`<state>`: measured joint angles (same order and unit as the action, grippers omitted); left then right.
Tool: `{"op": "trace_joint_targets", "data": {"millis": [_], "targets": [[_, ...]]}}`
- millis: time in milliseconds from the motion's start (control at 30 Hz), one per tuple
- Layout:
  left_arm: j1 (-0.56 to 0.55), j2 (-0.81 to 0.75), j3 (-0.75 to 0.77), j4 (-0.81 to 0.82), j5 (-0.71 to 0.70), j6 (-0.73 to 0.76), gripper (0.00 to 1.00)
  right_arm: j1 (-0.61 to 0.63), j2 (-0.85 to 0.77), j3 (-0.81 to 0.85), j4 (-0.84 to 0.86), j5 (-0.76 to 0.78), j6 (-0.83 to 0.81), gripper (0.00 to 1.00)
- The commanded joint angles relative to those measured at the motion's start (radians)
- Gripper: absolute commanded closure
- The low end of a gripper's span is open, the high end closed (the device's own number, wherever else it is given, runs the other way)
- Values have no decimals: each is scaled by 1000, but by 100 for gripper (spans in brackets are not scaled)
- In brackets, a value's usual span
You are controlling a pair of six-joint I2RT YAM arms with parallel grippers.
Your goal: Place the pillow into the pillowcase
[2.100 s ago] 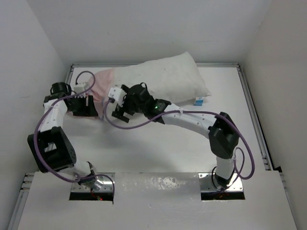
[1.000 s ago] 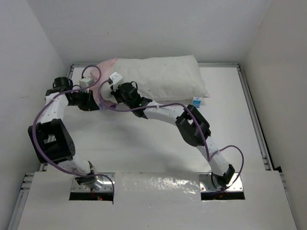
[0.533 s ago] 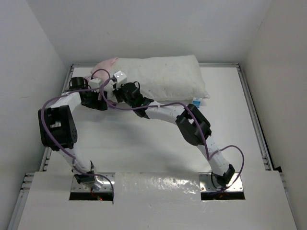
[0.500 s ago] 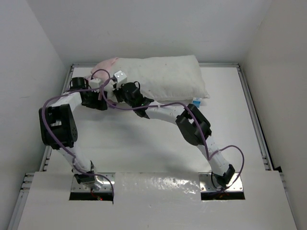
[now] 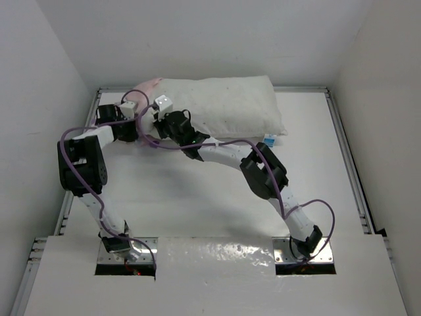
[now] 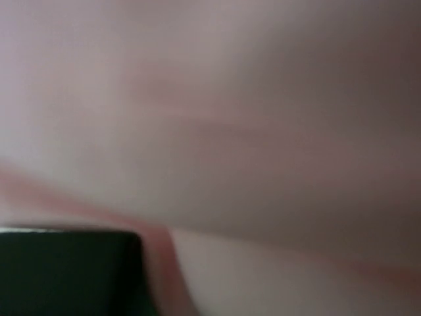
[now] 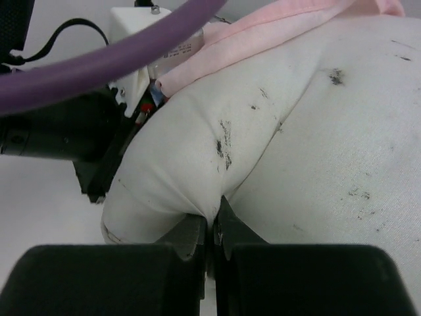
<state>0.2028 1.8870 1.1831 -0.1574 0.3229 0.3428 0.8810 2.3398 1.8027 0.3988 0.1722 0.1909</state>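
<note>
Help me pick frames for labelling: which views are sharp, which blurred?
Left wrist: wholly out of focus, a pinkish smear with a dark block at lower left. Right wrist: sharp on the pillow, its specks crisp. Top external: evenly lit, sharp, with mild glare on the near panel.

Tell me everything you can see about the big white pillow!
The pillow is big, plump and white, like soft cloth, with tiny dark specks. It lies flat at the far side of the table, stretched from left to right. A small blue tag sticks out at its near right corner. The pink pillowcase lies bunched over its left end. The right end effector is shut, pinching a fold of the pillow near that end.
</note>
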Motion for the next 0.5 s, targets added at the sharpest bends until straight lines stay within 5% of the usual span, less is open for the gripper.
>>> {"op": "trace_joint_targets", "data": {"millis": [0,167,367,467], "targets": [[30,-25,41,-40,230,77,100,1,27,89,46,-7,15,100],[125,-106,113,-337,455,227,100,1,47,142,103,-8,70,100],[129,-154,239,-879,594,736,100,1,85,182,185,61,214,100],[127,-164,265,-998,640,797,100,1,98,179,180,79,255,100]]}}
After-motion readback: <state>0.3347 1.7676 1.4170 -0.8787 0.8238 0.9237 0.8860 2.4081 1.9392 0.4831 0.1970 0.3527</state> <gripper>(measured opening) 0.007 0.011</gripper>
